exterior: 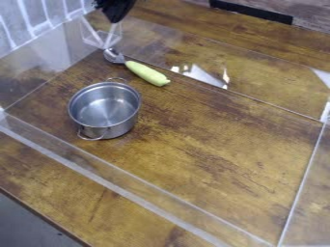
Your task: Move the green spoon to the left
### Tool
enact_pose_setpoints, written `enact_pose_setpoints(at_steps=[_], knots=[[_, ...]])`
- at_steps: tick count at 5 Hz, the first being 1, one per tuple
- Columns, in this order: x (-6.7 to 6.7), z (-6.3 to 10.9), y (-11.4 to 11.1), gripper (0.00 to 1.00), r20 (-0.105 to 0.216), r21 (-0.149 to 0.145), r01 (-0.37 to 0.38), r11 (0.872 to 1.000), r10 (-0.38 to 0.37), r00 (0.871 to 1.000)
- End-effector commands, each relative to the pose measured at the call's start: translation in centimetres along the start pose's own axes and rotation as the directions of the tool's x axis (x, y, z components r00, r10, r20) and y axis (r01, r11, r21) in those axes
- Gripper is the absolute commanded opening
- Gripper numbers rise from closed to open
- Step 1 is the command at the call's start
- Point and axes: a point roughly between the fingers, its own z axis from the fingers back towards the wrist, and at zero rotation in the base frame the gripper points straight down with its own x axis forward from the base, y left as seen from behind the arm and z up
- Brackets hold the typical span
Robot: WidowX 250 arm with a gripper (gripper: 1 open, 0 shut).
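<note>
The green spoon (146, 72) lies flat on the wooden table at the upper left. Its yellow-green handle points down-right and its silver bowl points toward the back corner. My gripper (114, 10) is a dark shape at the top edge of the view, above and behind the spoon's bowl and clear of it. Most of it is cut off by the frame; its fingers read as shut, with nothing in them.
A round steel pot (104, 107) stands in front of the spoon, to the left of centre. Clear plastic walls (154, 193) box in the wooden table (219, 135) on the front, left and right sides. A bright glare patch lies right of the spoon.
</note>
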Motion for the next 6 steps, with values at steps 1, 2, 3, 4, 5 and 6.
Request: enact_pose_setpoints(at_steps=[1,2,3,4,5,6], knots=[[2.8,3.6,0.6,0.00,0.084,-0.047,-0.099,0.994,0.103,0.991],[3.3,1.9,1.2,0.00,0.132,-0.020,-0.154,0.988,0.155,0.979],[2.4,1.8,0.3,1.00,0.091,-0.092,-0.030,0.995,0.038,0.995],[1.6,1.6,-0.7,1.00,0.052,-0.168,0.078,0.983,-0.070,0.996],[1.3,0.9,-2.0,1.00,0.000,-0.205,0.135,0.969,-0.137,0.991],[0.6,0.1,-2.3,1.00,-0.029,-0.243,0.195,0.950,-0.209,0.978]])
